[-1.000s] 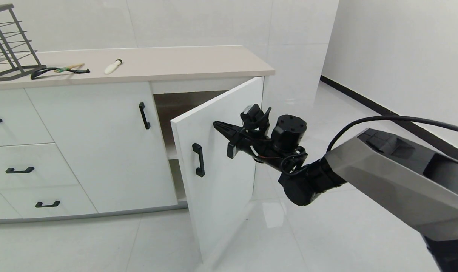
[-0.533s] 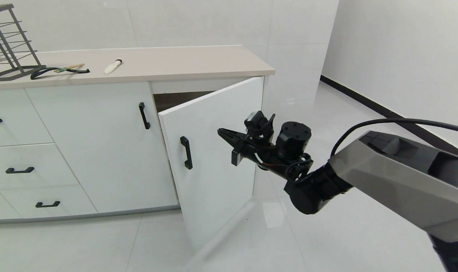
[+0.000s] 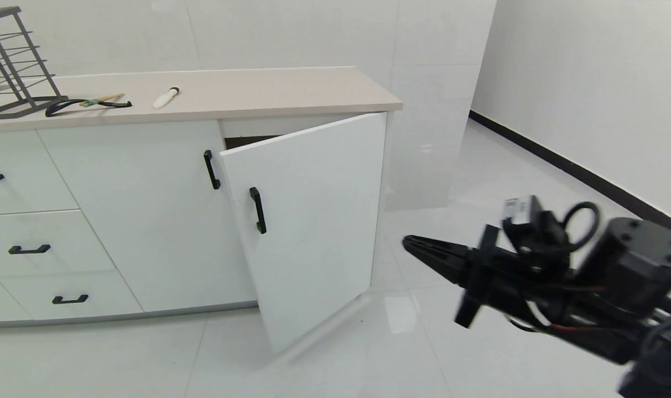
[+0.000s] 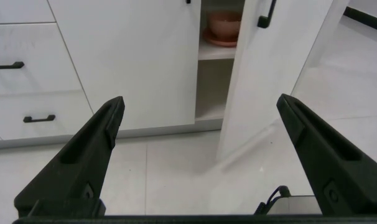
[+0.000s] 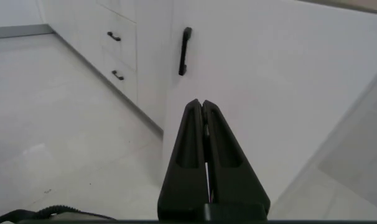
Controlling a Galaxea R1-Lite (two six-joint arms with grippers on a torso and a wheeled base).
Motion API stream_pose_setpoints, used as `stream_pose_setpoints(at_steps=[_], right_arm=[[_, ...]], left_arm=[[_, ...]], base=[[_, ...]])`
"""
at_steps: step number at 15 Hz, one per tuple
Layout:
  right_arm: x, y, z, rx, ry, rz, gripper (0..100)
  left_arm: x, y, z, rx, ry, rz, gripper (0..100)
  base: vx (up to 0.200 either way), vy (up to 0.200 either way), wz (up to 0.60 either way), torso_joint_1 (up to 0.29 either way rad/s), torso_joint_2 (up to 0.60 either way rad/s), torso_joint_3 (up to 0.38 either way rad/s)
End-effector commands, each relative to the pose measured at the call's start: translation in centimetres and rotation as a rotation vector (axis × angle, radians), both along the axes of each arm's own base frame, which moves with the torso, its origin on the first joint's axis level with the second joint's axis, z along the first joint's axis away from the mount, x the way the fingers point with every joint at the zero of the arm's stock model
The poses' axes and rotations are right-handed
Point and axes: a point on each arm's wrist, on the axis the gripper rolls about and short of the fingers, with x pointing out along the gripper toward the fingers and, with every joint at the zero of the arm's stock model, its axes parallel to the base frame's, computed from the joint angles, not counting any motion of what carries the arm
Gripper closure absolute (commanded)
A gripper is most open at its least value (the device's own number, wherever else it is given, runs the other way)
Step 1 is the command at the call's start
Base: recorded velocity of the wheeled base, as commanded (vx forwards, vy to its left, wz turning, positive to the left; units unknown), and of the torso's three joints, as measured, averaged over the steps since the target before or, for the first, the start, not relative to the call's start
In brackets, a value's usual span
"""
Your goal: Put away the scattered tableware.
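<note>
Door [image 3: 307, 221] hangs ajar. The right end effector [image 3: 410, 242], pinched shut and empty, sits beside it, and the left end effector [image 4: 201, 102] gapes wide. Utensils [image 3: 165, 98] lie on the tabletop [image 3: 258, 91] above the neighbouring door. The door could stay unlatched, or the arm could clip it.

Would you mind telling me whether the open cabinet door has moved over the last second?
Yes. The cabinet door has swung toward shut: its handle now sits close beside the neighbouring door's handle, leaving only a narrow gap.
</note>
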Motion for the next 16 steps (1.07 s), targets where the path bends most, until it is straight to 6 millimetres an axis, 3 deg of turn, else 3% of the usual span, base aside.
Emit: stream_pose_setpoints(at_steps=[1,3,4,7,10,12,16], right_arm=[[-6.7,-8.0,2.4,0.061,-0.116,-0.170,100],[-8.0,-10.6,2.8,0.064,-0.151,-0.308,100],[-9.5,-12.5,3.1,0.049,-0.193,-0.426,100],[-14.7,-13.7,3.5,0.050,-0.296,-0.474,100],[-20.4,-14.5,0.5,0.043,-0.290,-0.494,100],[-22.0,-14.6,-0.8,0.033,-0.278,-0.552,100],[-22.8,-14.4,-2.4,0.025,-0.305,-0.615,100]], left_arm=[[0.0,0.0,0.0,0.000,0.000,0.000,0],[0.0,0.0,0.0,0.000,0.000,0.000,0],[0.0,0.0,0.0,-0.002,0.000,0.000,0],[0.0,0.0,0.0,-0.011,-0.001,0.005,0],[0.0,0.0,0.0,-0.009,-0.002,0.003,0],[0.0,0.0,0.0,-0.008,-0.002,0.003,0],[0.0,0.0,0.0,-0.009,-0.002,0.003,0]], base=[[0.000,0.000,0.00,0.000,0.00,0.000],[0.000,0.000,0.00,0.000,0.00,0.000],[0.000,0.000,0.00,0.000,0.00,0.000],[0.000,0.000,0.00,0.000,0.00,0.000],[0.000,0.000,0.00,0.000,0.00,0.000],[0.000,0.000,0.00,0.000,0.00,0.000],[0.000,0.000,0.00,0.000,0.00,0.000]])
